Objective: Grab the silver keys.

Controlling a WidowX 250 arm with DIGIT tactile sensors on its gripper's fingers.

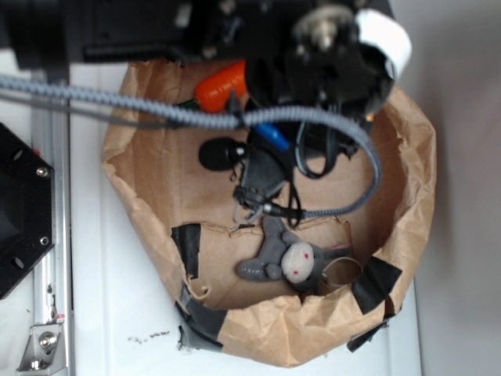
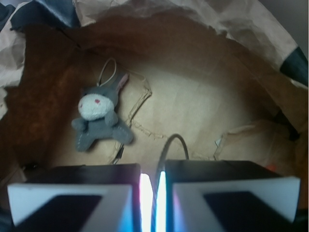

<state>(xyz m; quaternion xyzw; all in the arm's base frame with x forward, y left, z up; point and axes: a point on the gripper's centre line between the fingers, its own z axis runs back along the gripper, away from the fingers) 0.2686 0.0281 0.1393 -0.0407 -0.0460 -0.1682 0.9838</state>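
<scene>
The gripper [image 2: 152, 203] hung inside the paper bag [image 1: 407, 258], jaws nearly closed — possibly on the silver keys [image 1: 249, 210]; next, lift clear of the plush rabbit [image 2: 99, 118].

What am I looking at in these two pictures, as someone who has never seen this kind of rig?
This is a small robot arm working over a brown paper bag with its sides rolled down. The exterior picture looks down from above. The wrist picture comes from a camera on the arm, so its two fingers fill the bottom edge. In the bag lie a grey toy rabbit, an orange carrot, a black oval thing and, under the arm, silver keys. The fingers are almost closed, with a thin dark loop rising between them. I cannot tell whether they are holding the keys.
</scene>
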